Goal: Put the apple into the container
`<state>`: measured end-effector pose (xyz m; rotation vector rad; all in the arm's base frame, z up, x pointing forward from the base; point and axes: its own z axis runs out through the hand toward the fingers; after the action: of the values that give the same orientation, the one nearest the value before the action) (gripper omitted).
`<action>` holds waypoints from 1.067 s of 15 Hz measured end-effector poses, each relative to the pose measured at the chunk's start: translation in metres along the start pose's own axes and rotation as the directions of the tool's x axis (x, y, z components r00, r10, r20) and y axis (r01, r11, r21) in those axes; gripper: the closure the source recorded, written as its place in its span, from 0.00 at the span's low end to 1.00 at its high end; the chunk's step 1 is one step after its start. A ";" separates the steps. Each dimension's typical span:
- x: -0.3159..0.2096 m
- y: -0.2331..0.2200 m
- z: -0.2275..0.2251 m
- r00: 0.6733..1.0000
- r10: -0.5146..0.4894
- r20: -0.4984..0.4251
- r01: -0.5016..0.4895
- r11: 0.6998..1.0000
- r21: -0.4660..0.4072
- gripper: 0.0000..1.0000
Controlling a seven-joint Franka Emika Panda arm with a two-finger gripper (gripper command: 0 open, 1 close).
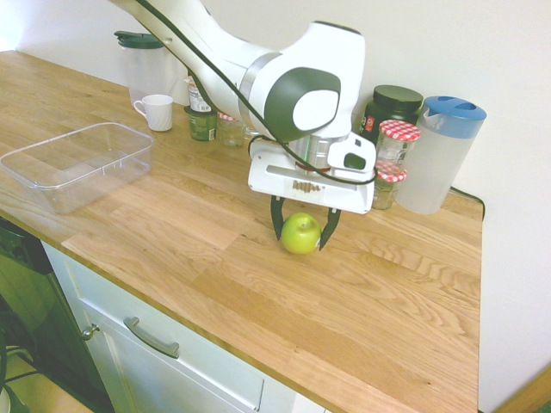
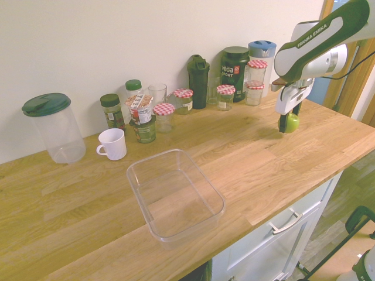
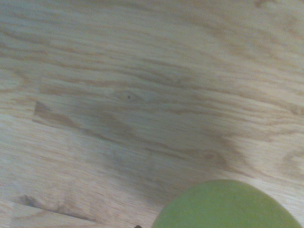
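Observation:
The yellow-green apple [image 1: 300, 233] sits between the dark fingers of my gripper [image 1: 301, 231], which is shut on it and holds it slightly above the wooden counter. From the other side the apple [image 2: 289, 122] hangs under the white hand near the counter's right end. The wrist view shows the apple [image 3: 228, 206] as a green curve over wood grain. The clear plastic container [image 1: 76, 163] stands empty far to the left near the front edge; in the second exterior view the container [image 2: 174, 193] is in the middle foreground.
Along the wall stand jars with red-checked lids [image 1: 398, 142], a frosted jug with a blue lid [image 1: 441, 155], a dark tub [image 2: 235, 69], a white mug [image 2: 112, 144] and a large clear jug with a green lid [image 2: 51, 127]. Bare counter lies between apple and container.

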<state>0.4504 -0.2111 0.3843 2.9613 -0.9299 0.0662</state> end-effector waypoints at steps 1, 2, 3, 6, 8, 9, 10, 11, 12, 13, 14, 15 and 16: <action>-0.001 -0.012 -0.016 1.000 0.008 -0.027 -0.008 1.000 0.009 1.00; -0.005 -0.029 -0.034 0.999 0.010 -0.051 -0.009 1.000 0.021 1.00; -0.013 -0.049 -0.053 0.997 0.005 -0.071 -0.003 0.999 0.032 1.00; -0.066 -0.137 -0.104 0.994 -0.052 -0.100 0.059 0.996 0.068 1.00; -0.114 -0.201 -0.121 0.988 -0.110 -0.107 0.119 0.990 0.080 1.00; -0.138 -0.229 -0.123 0.985 -0.137 -0.108 0.146 0.986 0.080 1.00; -0.160 -0.253 -0.122 0.981 -0.162 -0.106 0.171 0.982 0.080 1.00; -0.181 -0.274 -0.119 0.979 -0.179 -0.099 0.188 0.978 0.086 1.00; -0.200 -0.292 -0.115 0.977 -0.190 -0.092 0.198 0.976 0.090 1.00; -0.216 -0.306 -0.112 0.977 -0.194 -0.083 0.202 0.975 0.096 1.00; -0.233 -0.318 -0.111 0.977 -0.200 -0.072 0.207 0.973 0.106 1.00; -0.249 -0.327 -0.112 0.976 -0.208 -0.066 0.214 0.970 0.112 1.00; -0.263 -0.336 -0.113 0.975 -0.213 -0.064 0.219 0.969 0.118 1.00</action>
<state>0.4234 0.2199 0.4755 3.1379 -0.6135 0.1993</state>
